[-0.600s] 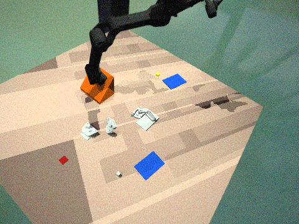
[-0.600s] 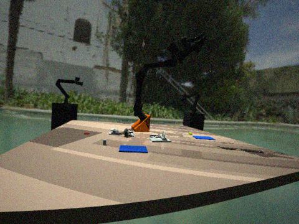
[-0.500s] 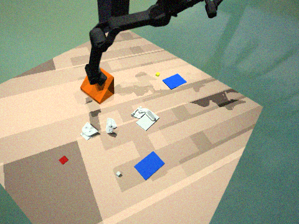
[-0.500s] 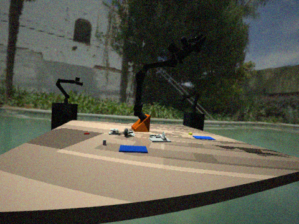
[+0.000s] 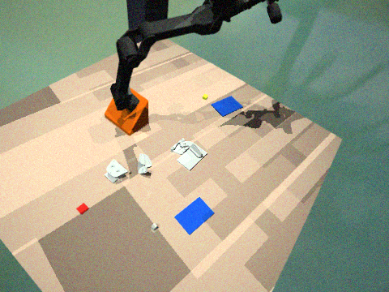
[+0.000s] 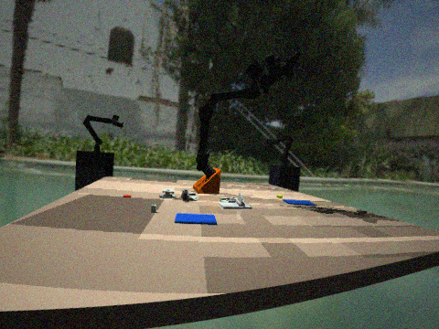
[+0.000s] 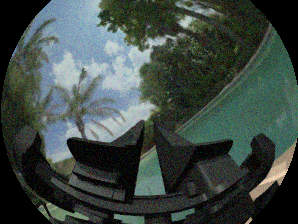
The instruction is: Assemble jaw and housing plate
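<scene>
The free jaw (image 5: 143,164) (image 6: 188,196), probably the small upright white piece, lies well lower-left of the raised, narrowed, empty gripper (image 5: 275,12) (image 6: 293,59) (image 7: 148,123) in the top view.

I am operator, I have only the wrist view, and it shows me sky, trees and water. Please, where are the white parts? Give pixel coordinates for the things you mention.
Observer: In the top view, two separate white parts (image 5: 116,170) (image 6: 167,194) and (image 5: 143,164) (image 6: 188,196) lie on the table (image 5: 243,168) (image 6: 137,270), left of the white assembly (image 5: 190,160) (image 6: 235,206).
Operator: Thank you. And my arm, is it low over them?
Observer: No, the exterior view shows the arm (image 5: 174,26) (image 6: 233,95) reaching high above the table.
Operator: Which thing is under its base?
Observer: An orange wedge (image 5: 142,118) (image 6: 211,185) stands there, behind the white parts in the exterior view.
</scene>
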Motion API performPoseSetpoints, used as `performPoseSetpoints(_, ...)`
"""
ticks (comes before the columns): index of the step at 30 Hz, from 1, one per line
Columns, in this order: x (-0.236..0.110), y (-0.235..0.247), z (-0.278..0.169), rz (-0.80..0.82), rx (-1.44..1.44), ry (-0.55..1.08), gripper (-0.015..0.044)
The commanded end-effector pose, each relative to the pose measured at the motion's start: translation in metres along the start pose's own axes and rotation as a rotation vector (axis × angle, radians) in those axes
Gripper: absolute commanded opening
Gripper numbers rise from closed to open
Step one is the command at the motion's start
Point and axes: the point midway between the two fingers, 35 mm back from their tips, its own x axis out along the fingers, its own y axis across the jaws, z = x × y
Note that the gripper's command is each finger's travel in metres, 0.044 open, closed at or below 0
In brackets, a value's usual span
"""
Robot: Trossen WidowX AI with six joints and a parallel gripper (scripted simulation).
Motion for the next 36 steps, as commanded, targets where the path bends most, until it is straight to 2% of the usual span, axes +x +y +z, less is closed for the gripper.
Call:
performPoseSetpoints(1,0.0,0.0,0.0,0.0,0.0,0.0,0.0)
performPoseSetpoints(13,0.0,0.0,0.0,0.0,0.0,0.0,0.0)
performPoseSetpoints(30,-0.029,-0.115,0.005,-0.261,-0.417,0.217,0.044)
performPoseSetpoints(36,-0.05,-0.157,0.008,-0.342,-0.572,0.332,0.044)
